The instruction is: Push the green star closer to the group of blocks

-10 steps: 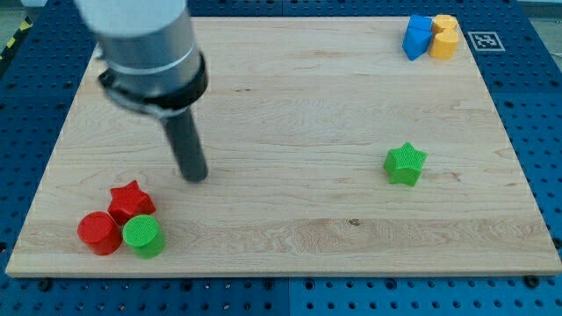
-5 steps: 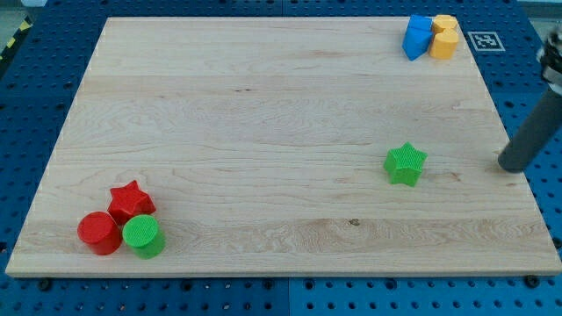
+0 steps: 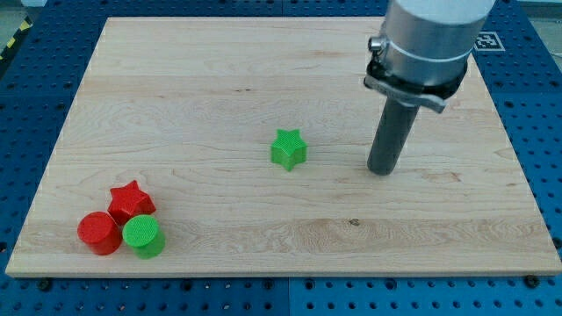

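Note:
The green star (image 3: 288, 148) lies near the middle of the wooden board (image 3: 219, 79). My tip (image 3: 381, 169) rests on the board to the star's right, about a hundred pixels away, not touching it. A group of blocks sits at the view's bottom left: a red star (image 3: 131, 201), a red cylinder (image 3: 98, 233) and a green cylinder (image 3: 143, 236), all touching. The green star is well to the right of and above this group.
The arm's grey body (image 3: 428, 39) covers the view's top right of centre, hiding the blocks seen there earlier. A blue pegboard (image 3: 26, 105) surrounds the board.
The green star has slid left from the board's right part to near the middle. My tip went from the left of the board to the far right, then left behind the star.

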